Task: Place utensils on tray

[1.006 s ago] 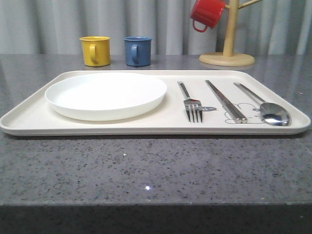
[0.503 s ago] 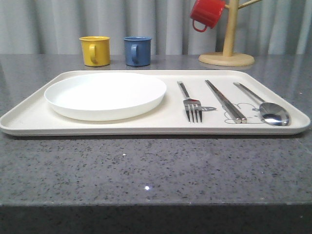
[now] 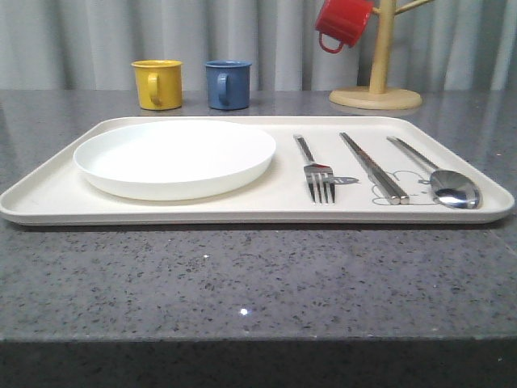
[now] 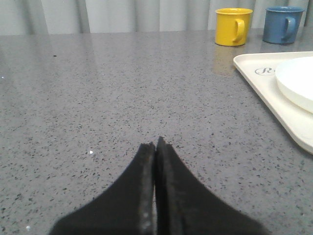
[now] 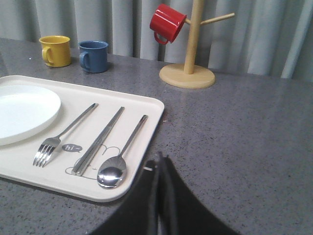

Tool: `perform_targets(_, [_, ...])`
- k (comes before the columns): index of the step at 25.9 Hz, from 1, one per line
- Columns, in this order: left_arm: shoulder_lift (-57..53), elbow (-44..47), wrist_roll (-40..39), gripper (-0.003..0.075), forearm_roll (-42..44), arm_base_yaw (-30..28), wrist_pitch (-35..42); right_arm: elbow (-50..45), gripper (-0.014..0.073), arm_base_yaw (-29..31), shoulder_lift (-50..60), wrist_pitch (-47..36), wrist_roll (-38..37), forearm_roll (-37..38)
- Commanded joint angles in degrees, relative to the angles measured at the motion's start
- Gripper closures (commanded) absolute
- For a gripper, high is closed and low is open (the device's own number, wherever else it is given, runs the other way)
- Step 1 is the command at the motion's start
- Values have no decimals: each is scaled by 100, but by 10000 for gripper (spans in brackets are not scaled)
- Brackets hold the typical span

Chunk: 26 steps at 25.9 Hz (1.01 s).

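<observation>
The cream tray (image 3: 48, 194) lies across the grey table. On its left half rests the round white plate (image 3: 175, 158). To the plate's right lie the steel fork (image 3: 315, 168), the chopsticks (image 3: 373, 166) and the spoon (image 3: 440, 178), side by side. The right wrist view has the fork (image 5: 63, 131), chopsticks (image 5: 99, 139) and spoon (image 5: 121, 154) on the tray (image 5: 146, 110), with my right gripper (image 5: 160, 157) shut and empty just off the tray's right edge. My left gripper (image 4: 155, 145) is shut and empty over bare table, left of the tray (image 4: 266, 93).
A yellow mug (image 3: 157, 83) and a blue mug (image 3: 228, 84) stand behind the tray. At the back right, a wooden mug tree (image 3: 377, 73) holds a red mug (image 3: 342, 22). Grey table runs left of the tray and in front of it.
</observation>
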State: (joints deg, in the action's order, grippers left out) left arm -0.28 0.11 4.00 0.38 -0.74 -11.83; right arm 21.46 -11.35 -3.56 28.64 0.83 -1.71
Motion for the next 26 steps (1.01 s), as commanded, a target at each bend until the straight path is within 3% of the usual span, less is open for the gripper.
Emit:
perform_targets(1, [-121,13,-48,738,-38,-10,518,142,662,16,-78,-500,46,75])
perform_targets(6, [-121,13,-48,738,-38,-10,518,47,662,16,-78,-683,46,214])
perform_targets(12, [-121,13,-48,738,-38,-10,518,-1070,662,699,-69,-2170,46,10])
perform_targets(20, [-121,13,-48,738,-38,-10,518,-2229,662,902,528,-2191,46,-88])
perform_targets(26, [-121,13,-48,738,-38,-10,518,-2230,662,1047,520,-1937,46,-126])
